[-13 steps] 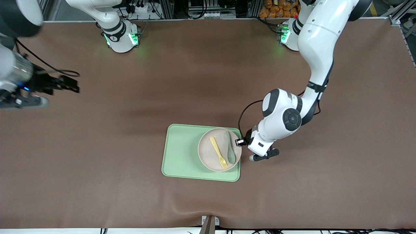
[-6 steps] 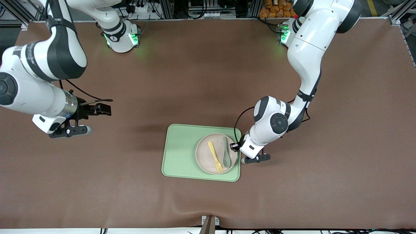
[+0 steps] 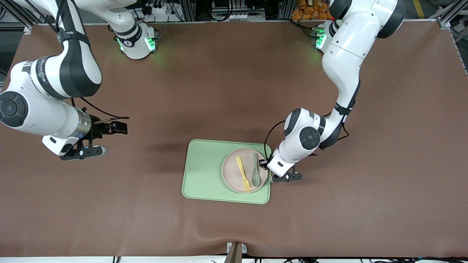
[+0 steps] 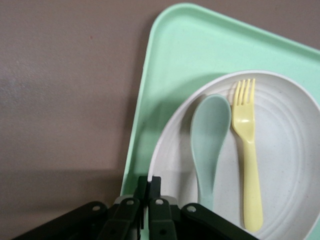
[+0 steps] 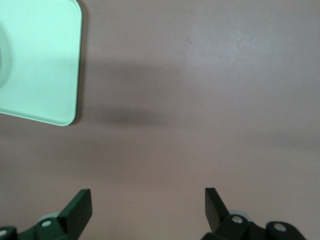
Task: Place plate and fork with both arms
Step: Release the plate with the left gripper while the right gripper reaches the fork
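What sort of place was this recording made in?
Most likely a robotics lab bench: two arms bolted along a brown-covered table, aluminium framing and cabling at its edge, and only a green tray holding a plate as props.

Big brown table (image 3: pixel 234 91), light green tray (image 3: pixel 203 171) lying flat on it, near the front camera, grey-green spoon (image 3: pixel 255 171) up on the tray, toward the left arm's end

High front camera facing both robot bases across the brown worktop (image 3: pixel 226 91), wrist cameras looking down close, all sharing the rectangular light-green tray (image 3: pixel 203 171) (image 4: pixel 170 75) (image 5: pixel 40 60)
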Controlling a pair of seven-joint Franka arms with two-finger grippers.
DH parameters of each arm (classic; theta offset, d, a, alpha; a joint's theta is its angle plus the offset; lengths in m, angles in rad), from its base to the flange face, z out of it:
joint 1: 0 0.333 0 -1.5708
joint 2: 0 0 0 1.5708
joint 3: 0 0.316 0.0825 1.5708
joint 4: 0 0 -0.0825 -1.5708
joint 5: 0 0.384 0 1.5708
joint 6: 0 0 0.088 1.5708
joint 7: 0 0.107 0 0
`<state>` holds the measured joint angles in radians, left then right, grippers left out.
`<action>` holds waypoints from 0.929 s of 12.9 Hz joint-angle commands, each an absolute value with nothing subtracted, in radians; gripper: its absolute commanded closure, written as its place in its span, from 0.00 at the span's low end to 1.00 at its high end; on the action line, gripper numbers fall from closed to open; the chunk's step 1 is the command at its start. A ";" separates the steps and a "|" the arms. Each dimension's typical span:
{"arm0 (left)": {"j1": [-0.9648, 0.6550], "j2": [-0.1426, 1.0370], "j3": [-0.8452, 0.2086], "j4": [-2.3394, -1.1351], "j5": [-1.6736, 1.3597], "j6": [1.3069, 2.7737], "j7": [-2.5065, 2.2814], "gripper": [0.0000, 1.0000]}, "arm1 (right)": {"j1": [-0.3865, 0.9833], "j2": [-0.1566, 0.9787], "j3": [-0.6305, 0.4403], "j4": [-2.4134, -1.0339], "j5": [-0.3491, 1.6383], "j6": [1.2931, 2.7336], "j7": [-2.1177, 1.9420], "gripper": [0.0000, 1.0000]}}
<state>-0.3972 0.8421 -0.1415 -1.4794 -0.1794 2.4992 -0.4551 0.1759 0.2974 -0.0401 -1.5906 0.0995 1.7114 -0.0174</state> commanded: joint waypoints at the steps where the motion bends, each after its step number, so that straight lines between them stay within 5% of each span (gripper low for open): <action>1: -0.411 0.836 -0.137 -1.502 -0.156 2.500 -0.449 1.00 | 0.170 0.301 -0.040 -1.578 0.115 1.710 -0.037 0.00; 12: -0.453 0.815 -0.140 -1.537 -0.160 2.500 -0.495 1.00 | 0.222 0.374 -0.040 -1.580 0.115 1.820 -0.138 0.00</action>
<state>-0.4448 0.8325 -0.1420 -1.5002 -0.1771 2.4993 -0.4617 0.1877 0.3440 -0.0370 -1.5919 0.1029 1.7741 -0.0960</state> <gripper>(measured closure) 0.956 0.000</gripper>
